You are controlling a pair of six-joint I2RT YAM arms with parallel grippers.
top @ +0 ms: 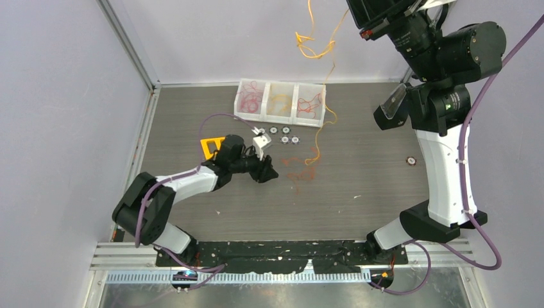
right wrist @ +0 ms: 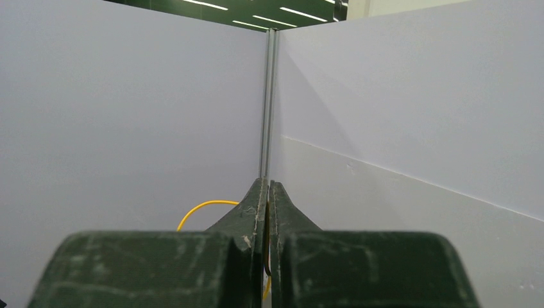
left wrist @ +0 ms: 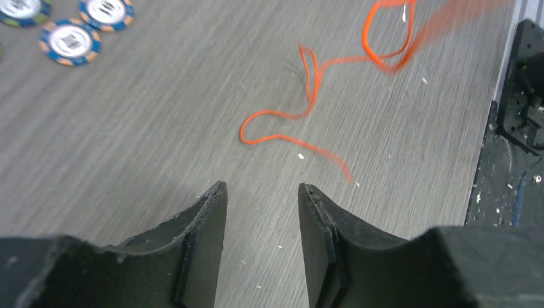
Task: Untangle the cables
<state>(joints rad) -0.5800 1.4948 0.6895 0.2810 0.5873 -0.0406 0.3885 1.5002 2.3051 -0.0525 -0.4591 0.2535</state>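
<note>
Over the grey wood-grain table (top: 385,212), the left gripper (left wrist: 263,189) hovers low, jaws apart and gripping nothing, with an orange cable (left wrist: 276,114) lying loose just beyond. Far right, the raised right gripper (right wrist: 267,183) is clenched on a yellow cable (right wrist: 205,203) that hangs down toward the table.

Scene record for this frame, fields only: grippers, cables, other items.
left gripper: open, empty, low over the table
right gripper: shut on yellow cable, raised high
yellow cable: dangles from above toward the table
orange cable: loose on table ahead of left gripper, untouched
bin: three compartments, none empty
poker chips: on table, in front of bin
</note>
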